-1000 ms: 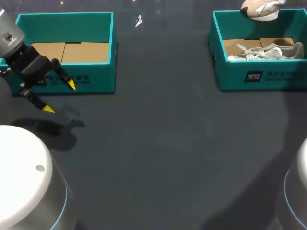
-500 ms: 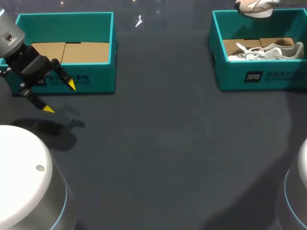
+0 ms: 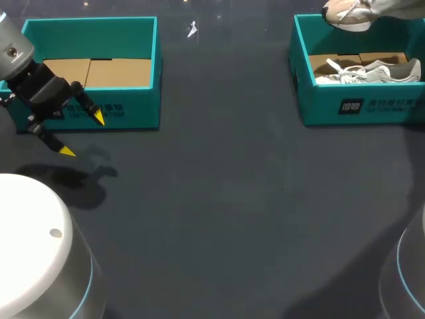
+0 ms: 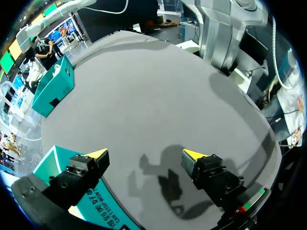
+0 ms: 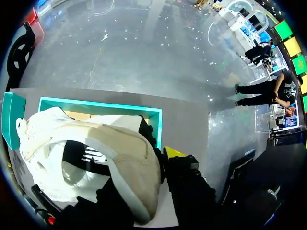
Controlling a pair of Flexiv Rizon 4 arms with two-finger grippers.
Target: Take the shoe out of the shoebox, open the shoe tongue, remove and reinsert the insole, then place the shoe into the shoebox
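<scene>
The right hand [image 5: 125,167] clamps the shoe [image 3: 348,13] above its box [image 3: 358,106], clear of the walls, likely for tongue work. A second shoe [image 3: 372,72] lies inside. The left hand [image 3: 82,135] hangs wide open and empty over the tabletop [image 3: 232,199], free to assist.

Printed in a dark colour on the front wall of the teal cardboard shoebox at the left [image 3: 136,114]: two short lines of characters, partly hidden behind the left tool [image 3: 82,135] and too small to make out from the head view. Seen again from the left wrist view, upside down beside one finger: a line of characters over a line of capital letters, cut off at the edge. On the front wall of the teal cardboard shoebox at the right [image 3: 319,111]: a white-framed square logo [image 3: 350,106], then two lines of small dark characters, not legible.
</scene>
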